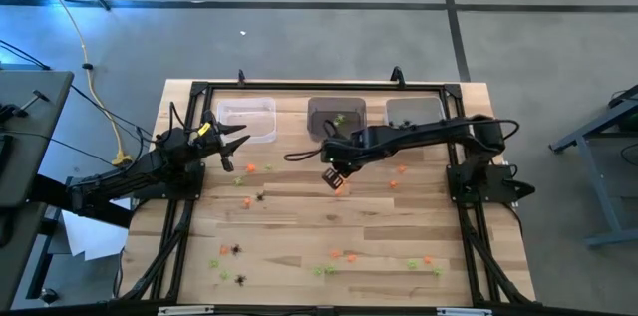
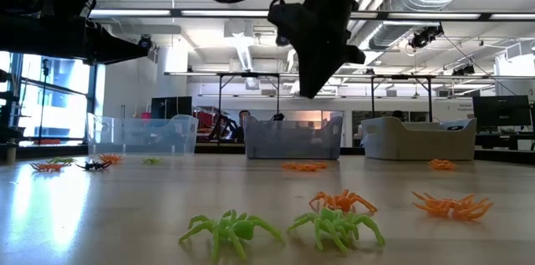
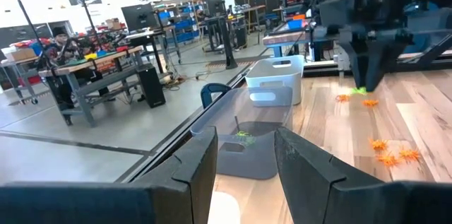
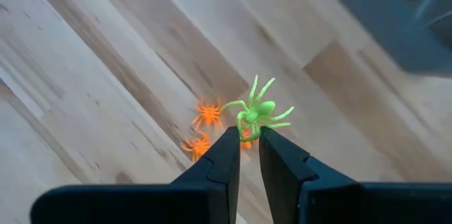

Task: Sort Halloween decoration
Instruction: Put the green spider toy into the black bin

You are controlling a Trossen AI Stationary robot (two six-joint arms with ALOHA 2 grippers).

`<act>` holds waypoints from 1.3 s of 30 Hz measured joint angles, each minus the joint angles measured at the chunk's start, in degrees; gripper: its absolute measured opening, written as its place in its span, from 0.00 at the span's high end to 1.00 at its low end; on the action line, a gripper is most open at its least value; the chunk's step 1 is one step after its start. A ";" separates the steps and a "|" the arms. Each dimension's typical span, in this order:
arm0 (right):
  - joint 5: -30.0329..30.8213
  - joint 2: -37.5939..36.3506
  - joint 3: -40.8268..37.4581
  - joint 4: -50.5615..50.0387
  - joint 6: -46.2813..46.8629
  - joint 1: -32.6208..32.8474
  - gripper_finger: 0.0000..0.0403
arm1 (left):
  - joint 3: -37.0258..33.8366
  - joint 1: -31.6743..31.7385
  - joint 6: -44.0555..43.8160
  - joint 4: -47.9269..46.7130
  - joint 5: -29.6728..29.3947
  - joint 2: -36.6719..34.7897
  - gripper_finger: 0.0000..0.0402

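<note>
Lime-green spider (image 4: 258,114) pinched in the black right gripper (image 4: 248,143); three orange spiders (image 4: 206,114) below on the pale, striped wood desk (image 4: 106,75); grey translucent middle bin (image 1: 336,115).

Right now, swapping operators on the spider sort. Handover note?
Right gripper: shut on a green spider, lifted above mid-table, near the middle bin.
Left gripper: open, empty, hanging by the left bin.
Done: one green piece lies in the middle bin; the left bin looks empty.
Left: orange spiders, green ones and black ones scattered over the table; most of the sorting remains.
</note>
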 joint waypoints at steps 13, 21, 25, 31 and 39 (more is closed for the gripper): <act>1.21 -1.21 0.02 2.72 -9.92 -14.50 0.88 | 0.01 -0.02 0.00 0.02 0.00 0.01 0.67; -1.26 -1.21 0.02 3.90 -17.03 -23.91 0.87 | 0.01 -0.02 0.00 0.00 0.00 -0.01 0.67; -1.42 -1.21 0.02 3.31 -22.14 -24.62 0.80 | 0.00 -0.01 0.00 0.02 0.00 0.00 0.67; -1.96 -1.21 0.02 1.03 -25.51 -24.70 0.61 | 0.01 0.00 0.00 0.02 0.00 -0.01 0.67; -2.51 -1.53 0.02 -3.21 -23.44 -23.68 0.55 | -0.01 0.00 0.00 0.00 0.00 0.01 0.67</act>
